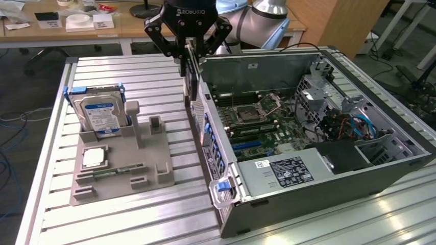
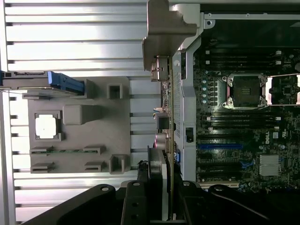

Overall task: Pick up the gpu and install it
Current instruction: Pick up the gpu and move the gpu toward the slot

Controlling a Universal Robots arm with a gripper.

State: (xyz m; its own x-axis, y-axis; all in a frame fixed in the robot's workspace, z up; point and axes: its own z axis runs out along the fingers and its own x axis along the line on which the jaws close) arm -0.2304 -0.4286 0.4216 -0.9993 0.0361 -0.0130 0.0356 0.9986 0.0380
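The gpu (image 1: pixel 193 84) is a thin dark card hanging edge-down, with my gripper (image 1: pixel 189 55) shut on its upper edge. It hovers just outside the open computer case (image 1: pixel 381 171), along the wall nearest the grey fixture. In the wrist view the gpu (image 2: pixel 172 112) appears edge-on, its metal bracket (image 2: pixel 165 28) at the far end, and the gripper (image 2: pixel 165 190) clamps its near end. The card runs beside the case's rear wall (image 2: pixel 187 93). A blue slot (image 2: pixel 220 146) lies on the board, off to one side of the card.
A grey fixture (image 1: pixel 122 163) on the slatted table holds an upright blue-labelled hard drive (image 1: pixel 102 112), a square processor (image 1: pixel 94 157) and a green memory stick (image 1: pixel 119 172). The power supply (image 1: pixel 289 171) fills the case's near end. Desks stand behind the table.
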